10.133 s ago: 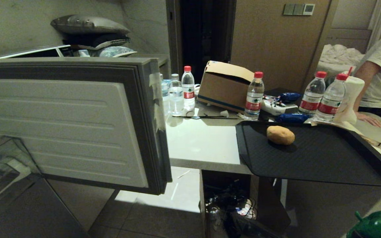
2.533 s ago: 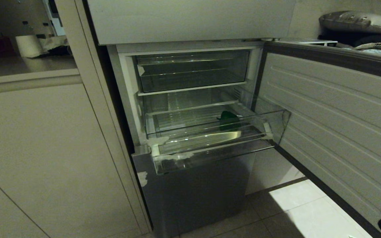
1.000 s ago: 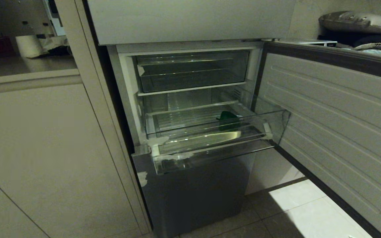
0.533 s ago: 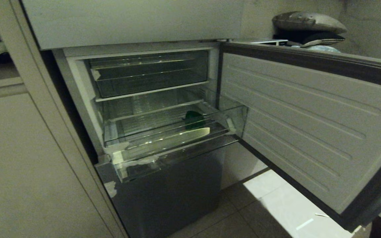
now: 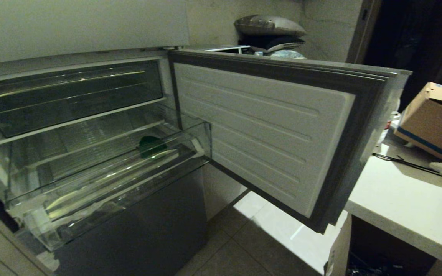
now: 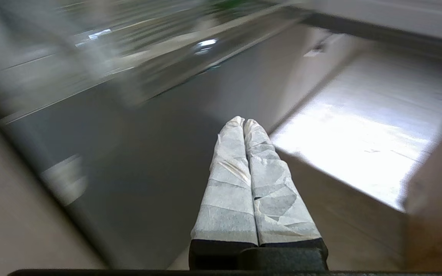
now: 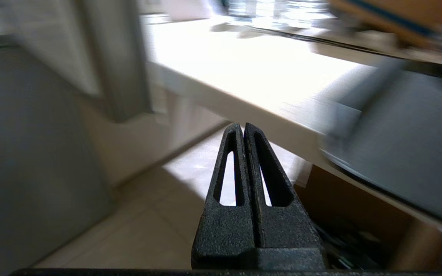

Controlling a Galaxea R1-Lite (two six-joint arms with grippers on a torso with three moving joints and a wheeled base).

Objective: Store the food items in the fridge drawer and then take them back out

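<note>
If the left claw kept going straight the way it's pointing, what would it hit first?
Probably the grey lower fridge panel: the shut left claw aims at its upper right part, below the drawer. Depth is unclear.

Dim head view; wrist views motion-blurred.

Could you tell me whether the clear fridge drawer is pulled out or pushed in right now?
Pulled out. The fridge drawer juts forward past the fridge frame beside the swung-open door, with the green food item lying inside.
</note>
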